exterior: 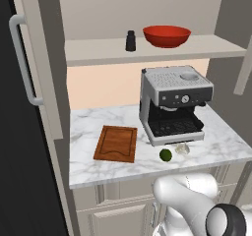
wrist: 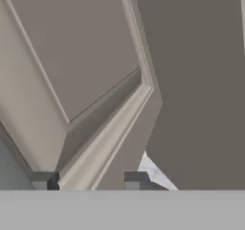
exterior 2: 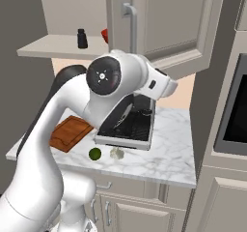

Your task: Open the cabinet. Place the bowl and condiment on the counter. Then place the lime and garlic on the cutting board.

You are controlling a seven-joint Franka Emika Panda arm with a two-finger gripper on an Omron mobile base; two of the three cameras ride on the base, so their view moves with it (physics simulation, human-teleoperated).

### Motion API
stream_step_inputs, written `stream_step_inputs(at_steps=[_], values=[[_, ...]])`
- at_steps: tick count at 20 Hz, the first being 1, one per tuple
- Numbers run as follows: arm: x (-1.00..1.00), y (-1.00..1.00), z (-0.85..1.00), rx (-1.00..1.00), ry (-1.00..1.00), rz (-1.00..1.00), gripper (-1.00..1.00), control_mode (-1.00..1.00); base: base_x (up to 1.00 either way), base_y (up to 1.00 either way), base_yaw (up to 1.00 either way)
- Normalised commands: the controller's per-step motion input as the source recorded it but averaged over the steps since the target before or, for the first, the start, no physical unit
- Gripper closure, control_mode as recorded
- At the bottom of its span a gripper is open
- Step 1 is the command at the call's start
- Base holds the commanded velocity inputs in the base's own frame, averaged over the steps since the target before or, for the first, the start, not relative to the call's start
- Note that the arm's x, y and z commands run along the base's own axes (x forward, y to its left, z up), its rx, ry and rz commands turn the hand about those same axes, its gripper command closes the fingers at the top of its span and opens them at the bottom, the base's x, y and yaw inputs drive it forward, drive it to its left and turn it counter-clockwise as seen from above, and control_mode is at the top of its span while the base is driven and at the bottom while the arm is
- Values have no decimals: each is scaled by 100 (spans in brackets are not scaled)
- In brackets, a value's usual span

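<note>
So the cabinet (exterior: 39, 58) was seen with both doors swung open, the left door's silver handle (exterior: 22, 60) out at 9 o'clock in the left base view. On the inner shelf (exterior: 147, 50) the red bowl (exterior: 167, 35) was parked at about 1 o'clock, with the black condiment (exterior: 130, 41) just beside it at 12, both upright and apart from each other.

Down on the counter (exterior: 88, 173) the board (exterior: 116, 143) was laid flat at about 8 o'clock of the coffee machine (exterior: 172, 102). The lime (exterior: 166, 155) and garlic (exterior: 182, 148) were found side by side right in front of the machine, at roughly 5 o'clock of the view, close together but whether touching couldn't be made out. Neither was on the board.

In the hand view the tool (wrist: 88, 181) was pointed at a raised door panel (wrist: 81, 51), its two tips (wrist: 44, 180) set a bit apart with nothing seen pinched between them. Whether a door edge was being touched couldn't be told.
</note>
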Motion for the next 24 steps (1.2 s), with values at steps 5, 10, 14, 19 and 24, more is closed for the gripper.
stream_step_inputs(at_steps=[5,10,14,19,24], values=[[-73,0,19,2,-4,-6,-100,-100,0,0,0],[-100,15,34,1,-9,19,-100,-100,0,0,0],[-100,64,25,0,-11,24,-100,-100,0,0,0],[-100,61,30,0,-4,38,-100,-100,0,0,0],[-100,7,34,-3,-10,39,-100,-100,0,0,0]])
